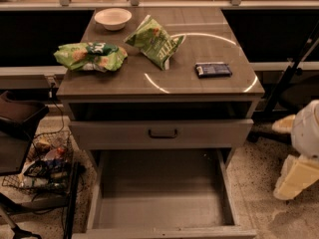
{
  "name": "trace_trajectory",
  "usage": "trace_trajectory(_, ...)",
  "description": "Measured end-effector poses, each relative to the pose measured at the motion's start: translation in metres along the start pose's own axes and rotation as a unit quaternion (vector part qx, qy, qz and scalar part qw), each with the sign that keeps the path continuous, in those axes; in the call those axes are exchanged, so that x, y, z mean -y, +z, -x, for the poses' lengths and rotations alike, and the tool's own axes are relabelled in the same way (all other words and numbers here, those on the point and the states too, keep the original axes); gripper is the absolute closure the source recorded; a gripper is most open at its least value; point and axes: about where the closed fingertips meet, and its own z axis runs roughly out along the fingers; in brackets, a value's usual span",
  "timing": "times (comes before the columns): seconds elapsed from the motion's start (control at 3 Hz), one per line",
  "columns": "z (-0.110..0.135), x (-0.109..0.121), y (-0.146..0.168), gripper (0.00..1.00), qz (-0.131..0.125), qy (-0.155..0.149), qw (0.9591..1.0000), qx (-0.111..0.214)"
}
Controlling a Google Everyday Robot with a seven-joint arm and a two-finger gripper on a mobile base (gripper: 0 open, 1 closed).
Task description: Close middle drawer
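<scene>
While fully out, middle drawer: grey shallow tray; end effector far R, state unclear.

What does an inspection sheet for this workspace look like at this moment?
Surface: cabinet top holds a bowl, left bag, right bag and a dark packet.
Job's things: middle drawer pulled far out, tray bare; top drawer slightly ajar above it.
Clutter: basket of odds and ends, floor left.
Gripper: gripper low at the right edge, apart from the drawer.
Cables: what look like wires in the basket.
Surroundings: speckled floor; dark stand at right.
</scene>
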Motion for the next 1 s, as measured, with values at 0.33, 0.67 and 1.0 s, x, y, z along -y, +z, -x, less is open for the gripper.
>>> trace_trajectory(0.33, -0.01, -0.025, 0.034, 0.39, 0.029, -0.006, 0.9995, 0.007)
trace_trajectory(0.67, -0.029, -0.057, 0.073, 0.7, 0.072, 0.002, 0.9974, -0.006)
trace_trajectory(1.0, -0.04, -0.072, 0.089, 0.93, 0.091, 0.021, 0.9957, 0.001)
